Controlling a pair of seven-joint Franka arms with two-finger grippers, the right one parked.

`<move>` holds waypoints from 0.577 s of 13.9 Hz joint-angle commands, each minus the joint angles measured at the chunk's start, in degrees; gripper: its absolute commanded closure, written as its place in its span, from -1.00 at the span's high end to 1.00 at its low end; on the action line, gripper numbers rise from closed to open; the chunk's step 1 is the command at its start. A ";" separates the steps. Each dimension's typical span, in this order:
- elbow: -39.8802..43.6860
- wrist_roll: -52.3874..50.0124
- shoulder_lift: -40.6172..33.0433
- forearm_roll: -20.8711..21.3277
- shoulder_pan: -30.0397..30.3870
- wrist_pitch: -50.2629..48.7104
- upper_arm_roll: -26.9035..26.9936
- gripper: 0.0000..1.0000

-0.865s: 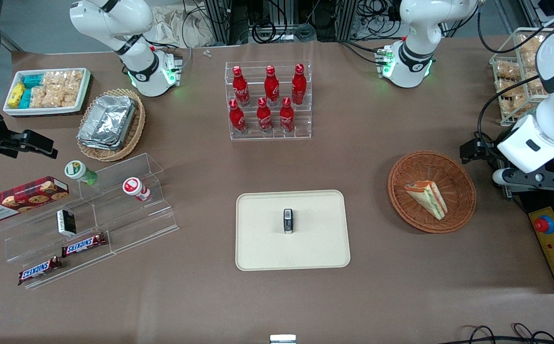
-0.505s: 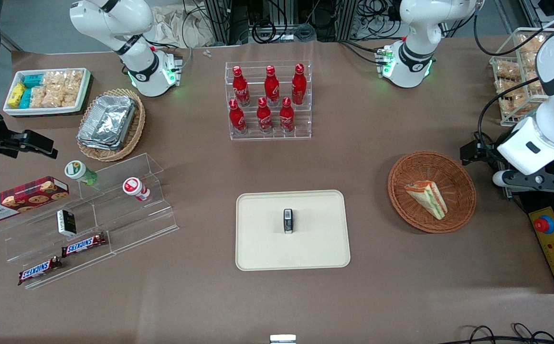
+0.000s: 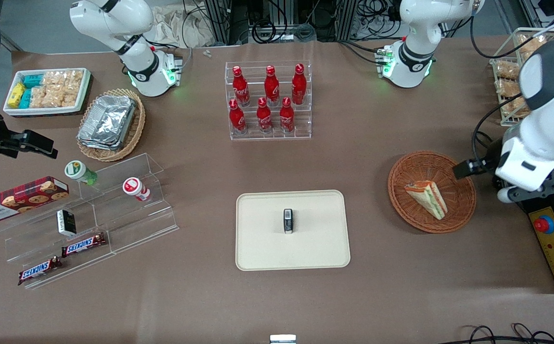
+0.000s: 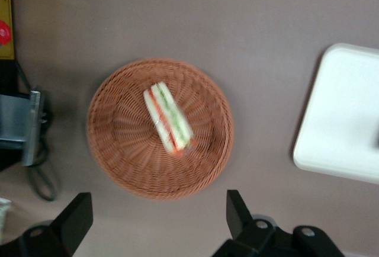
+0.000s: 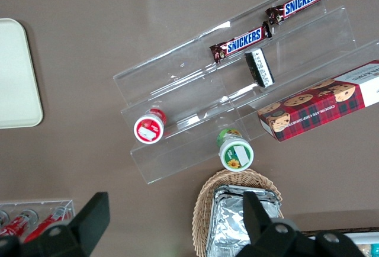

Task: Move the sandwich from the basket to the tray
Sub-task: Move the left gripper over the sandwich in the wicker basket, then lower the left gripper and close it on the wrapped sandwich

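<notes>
Here the sandwich [image 3: 426,198] lies on its side in the round woven basket [image 3: 453,165], clear of the rim, its long axis running slantwise so that one end points toward the front camera and toward the working arm's end of the table. The gripper [image 4: 159,221] hangs above the table just off the basket's rim, fingers [image 4: 237,208] spread wide and holding nothing; in the wrist view the gap between them roughly lines up with the sandwich. Judging from this, the wedge lies diagonally to the opening, so some wrist turn looks needed for the fingers to close across its narrow width. The cream tray [image 3: 258,248] sits well apart, toward the parked arm's end, with a small dark object [image 3: 288,220] on it whose identity I cannot make out. In the front view the arm's bulk hides most of the gripper.
</notes>
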 commanded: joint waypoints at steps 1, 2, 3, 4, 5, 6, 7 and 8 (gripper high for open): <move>-10.12 -8.27 -2.81 0.73 -0.08 7.78 0.03 1.00; -12.06 -8.29 -2.38 0.90 -0.08 10.32 0.11 1.00; -13.91 -8.89 -1.77 0.90 0.01 13.57 0.11 1.00; -16.19 -8.99 -1.32 0.90 -0.08 16.82 0.11 1.00; -18.47 -9.16 -1.15 0.90 -0.08 19.90 0.11 1.00; -20.06 -11.43 -0.88 0.82 0.01 22.19 0.11 1.00; -20.86 -13.54 0.25 0.90 0.01 23.87 0.11 1.00; -20.87 -14.52 1.74 0.90 0.01 25.28 0.11 1.00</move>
